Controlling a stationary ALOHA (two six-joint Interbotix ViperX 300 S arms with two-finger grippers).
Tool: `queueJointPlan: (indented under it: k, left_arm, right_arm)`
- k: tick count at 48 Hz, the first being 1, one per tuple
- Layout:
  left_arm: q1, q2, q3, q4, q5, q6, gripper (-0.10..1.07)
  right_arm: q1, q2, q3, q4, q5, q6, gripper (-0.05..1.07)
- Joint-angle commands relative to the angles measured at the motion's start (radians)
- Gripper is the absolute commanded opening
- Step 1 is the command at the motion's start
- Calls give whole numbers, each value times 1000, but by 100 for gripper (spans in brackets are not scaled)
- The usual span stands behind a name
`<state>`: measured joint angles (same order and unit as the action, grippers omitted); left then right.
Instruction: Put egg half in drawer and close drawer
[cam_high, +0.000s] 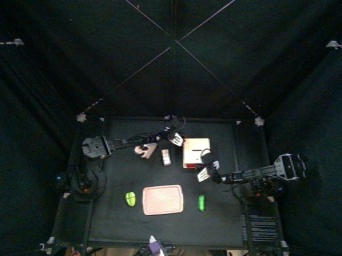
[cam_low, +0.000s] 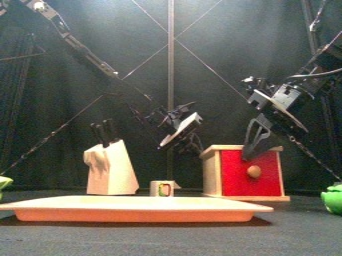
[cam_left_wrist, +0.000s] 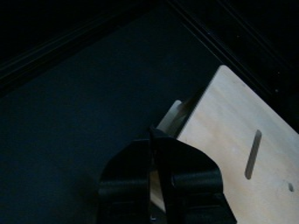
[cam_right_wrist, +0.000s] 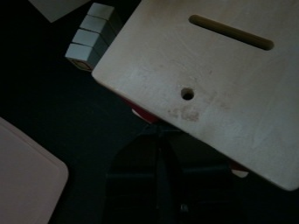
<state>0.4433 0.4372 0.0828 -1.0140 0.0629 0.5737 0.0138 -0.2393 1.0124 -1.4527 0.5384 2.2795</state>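
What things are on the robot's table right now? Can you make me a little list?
cabinet: cream box, red front, round knob
pink tray: flat, at the table's front
green things: one left of the tray, one right
cream block: left of the cabinet
left gripper: between block and cabinet
right gripper: at the cabinet's red front
egg half: cannot spot it

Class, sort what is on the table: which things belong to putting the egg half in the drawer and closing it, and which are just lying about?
For the job: cabinet; drawer; the egg half, which I cannot pick out.

Lying about: knife block; pink tray; left green piece; right green piece; small object.
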Motion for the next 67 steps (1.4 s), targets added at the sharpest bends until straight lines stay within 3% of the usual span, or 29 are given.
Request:
queueJointPlan:
  k: [1,20,30,43,55,67]
  left_arm:
    - [-3,-48,-23,2,2,-2,39]
    - [-6,-175,8,37,-72,9,38]
    - [-11,-259,92,109,-74,8,38]
    - [-160,-419,253,204,-106,6,38]
    - [-330,-560,396,221,-201,8,38]
    - [-486,-623,574,236,-365,11,38]
  right_arm:
    - [-14,-6,-15,-6,3,0,5]
    - [44,-74,-34,-14,3,0,5]
    - [78,-112,-34,-11,3,2,5]
    - [97,-135,-34,-14,5,2,5]
    - [97,-183,-31,-14,5,2,5]
    - [137,-230,-37,-5,0,15,5]
